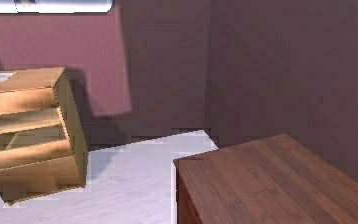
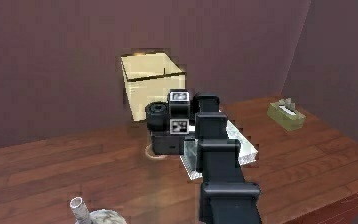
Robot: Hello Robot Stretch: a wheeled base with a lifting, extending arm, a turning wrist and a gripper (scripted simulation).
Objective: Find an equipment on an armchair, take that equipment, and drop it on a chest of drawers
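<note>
1. Your gripper (image 2: pixel 157 140) shows against the dark wood top (image 2: pixel 67 165), in front of a beige lampshade (image 2: pixel 152 75).
2. Finger spread and load: you cannot tell.
3. Where the equipment is cannot be told; the top, likely the drop surface, spreads on all sides of the gripper.

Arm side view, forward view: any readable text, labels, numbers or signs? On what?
None readable in either view.
On the arm, the white squares: black marks, a pattern, not letters.
On the wooden tabletop, the small greenish box: any print too small to read.
</note>
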